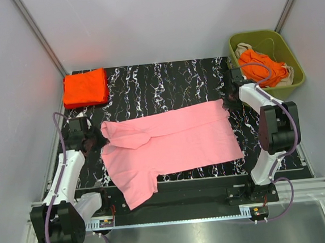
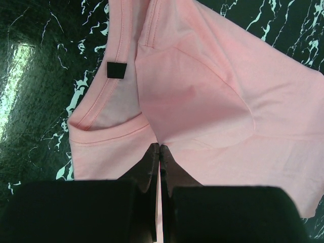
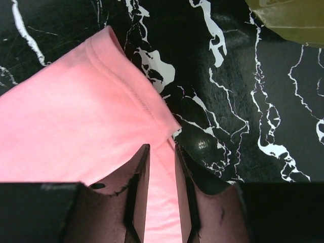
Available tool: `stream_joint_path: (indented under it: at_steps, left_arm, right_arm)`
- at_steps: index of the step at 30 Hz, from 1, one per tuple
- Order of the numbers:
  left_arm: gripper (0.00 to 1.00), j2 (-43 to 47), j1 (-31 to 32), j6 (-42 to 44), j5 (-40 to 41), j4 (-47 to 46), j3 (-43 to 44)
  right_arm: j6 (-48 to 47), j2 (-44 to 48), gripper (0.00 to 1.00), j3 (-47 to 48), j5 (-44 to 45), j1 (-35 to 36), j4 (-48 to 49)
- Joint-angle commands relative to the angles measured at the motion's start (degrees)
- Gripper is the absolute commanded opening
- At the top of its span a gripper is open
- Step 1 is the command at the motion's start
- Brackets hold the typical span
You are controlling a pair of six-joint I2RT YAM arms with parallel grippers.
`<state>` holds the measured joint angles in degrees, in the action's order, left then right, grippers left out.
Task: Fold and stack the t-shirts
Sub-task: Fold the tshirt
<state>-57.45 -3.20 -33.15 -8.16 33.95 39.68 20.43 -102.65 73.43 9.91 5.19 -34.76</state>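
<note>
A light pink t-shirt (image 1: 175,140) lies spread across the black marbled mat (image 1: 164,81), its upper part folded over and one sleeve hanging toward the near edge. My left gripper (image 1: 95,141) is at the shirt's left end, shut on pink cloth (image 2: 212,91) just below the collar; the dark neck label (image 2: 117,70) shows ahead of the gripper (image 2: 159,147). My right gripper (image 1: 229,100) sits at the shirt's far right corner. Its jaws (image 3: 162,147) stand apart with the hemmed corner (image 3: 66,126) lying loose between them. A folded orange-red t-shirt (image 1: 84,87) rests at the mat's far left corner.
An olive-green bin (image 1: 293,59) stands at the far right, on the mat, holding a crumpled orange-red shirt (image 1: 257,67) and some beige cloth. Its corner (image 3: 293,15) shows in the right wrist view. Grey walls close in on both sides.
</note>
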Motion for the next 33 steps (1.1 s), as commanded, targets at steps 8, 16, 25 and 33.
stream_joint_path:
  at_steps: [8,16,25,33]
  left_arm:
    - [0.00,-2.05,0.13,1.42,1.48,-2.23,3.82]
    - [0.00,-3.11,0.13,1.68,1.57,-2.49,4.35]
    - [0.00,-2.84,0.13,2.21,2.72,-2.49,5.05]
    - [0.00,-3.98,0.04,3.87,5.34,-1.53,8.39]
  right_arm:
    - [2.69,-4.66,0.33,0.49,4.15,-0.18,3.56]
    - [3.30,-6.77,0.33,0.14,6.44,-0.18,3.91]
    - [3.22,-6.60,0.03,0.22,6.61,-0.18,4.44]
    - [2.69,-3.97,0.00,0.49,5.39,-0.18,4.44]
